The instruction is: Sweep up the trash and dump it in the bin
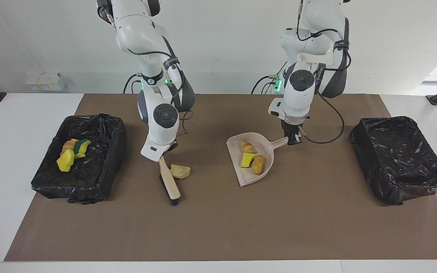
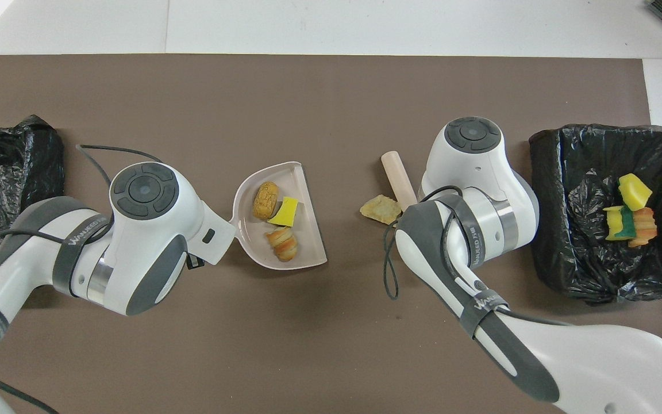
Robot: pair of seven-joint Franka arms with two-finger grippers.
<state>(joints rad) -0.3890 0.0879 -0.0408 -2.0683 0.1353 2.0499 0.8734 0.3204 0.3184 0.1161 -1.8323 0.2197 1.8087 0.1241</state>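
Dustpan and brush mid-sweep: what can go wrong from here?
1. The loose bread piece sits beside the brush, well short of the dustpan; a fast push may roll it off line.
2. The left claw holds only the handle tip, so three pieces could slide off the open lip.

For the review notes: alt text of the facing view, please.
The right gripper holds a brush against a bread piece, facing the dustpan that the left gripper holds with three pieces in it.
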